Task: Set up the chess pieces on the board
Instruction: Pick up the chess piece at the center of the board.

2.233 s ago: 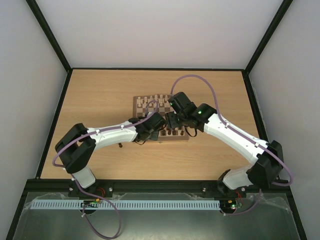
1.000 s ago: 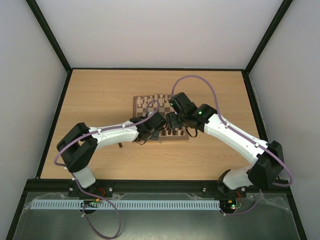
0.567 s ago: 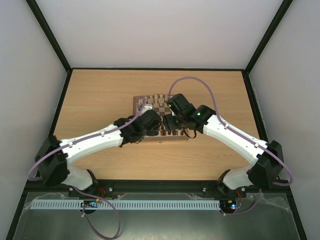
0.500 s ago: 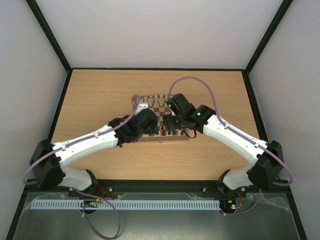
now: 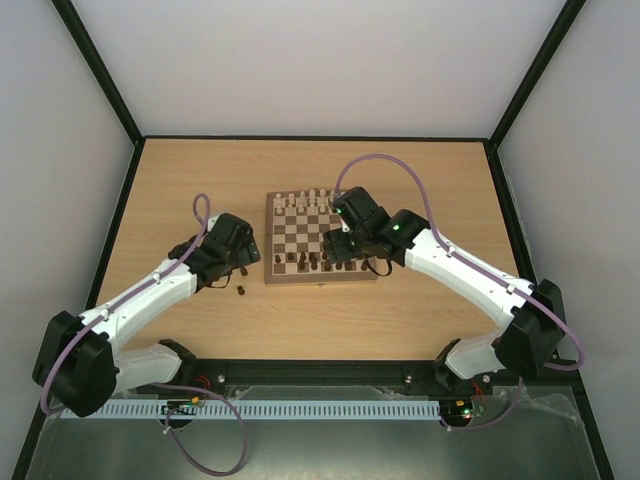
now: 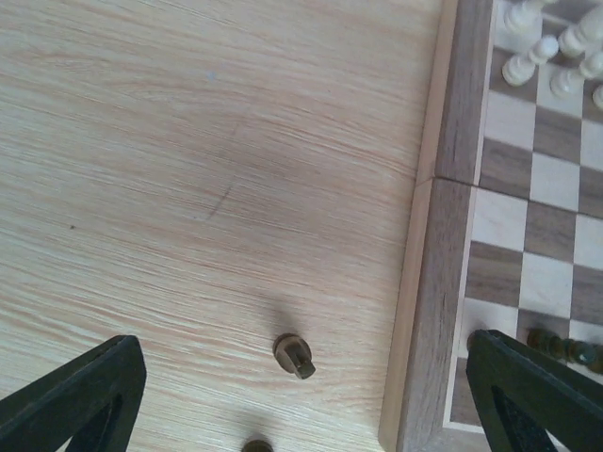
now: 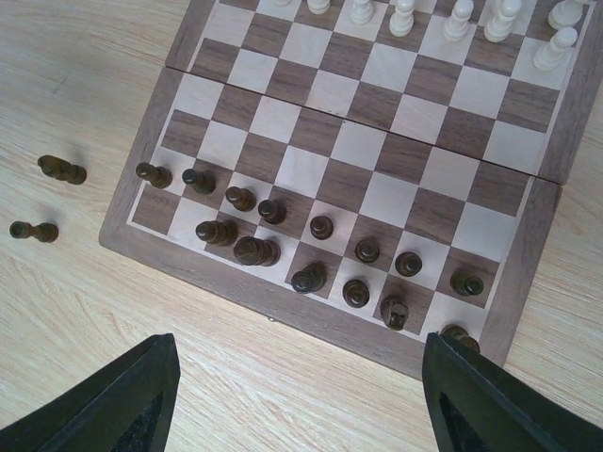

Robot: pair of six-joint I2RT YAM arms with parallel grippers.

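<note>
The board (image 5: pixel 320 238) lies mid-table. Several pale chess pieces (image 5: pixel 305 203) stand on its far rows, and several dark ones (image 7: pixel 320 227) stand on its two near rows, also visible from above (image 5: pixel 315 263). Two dark pieces (image 5: pixel 242 271) lie on the table left of the board. In the left wrist view one of these dark pieces (image 6: pixel 294 356) is below and between the wide-apart fingers of my open, empty left gripper (image 6: pixel 301 400). My right gripper (image 7: pixel 301 405) hovers open and empty over the board's near edge (image 7: pixel 311 315).
The board's wooden border (image 6: pixel 429 282) runs close to the right of the left gripper. A second loose dark piece (image 6: pixel 256 446) shows at the bottom edge of the left wrist view. Both loose pieces (image 7: pixel 61 169) appear left of the board in the right wrist view.
My left arm has swung back from the board's near left part to the table left of it, and its gripper has opened. The right arm has barely shifted.
</note>
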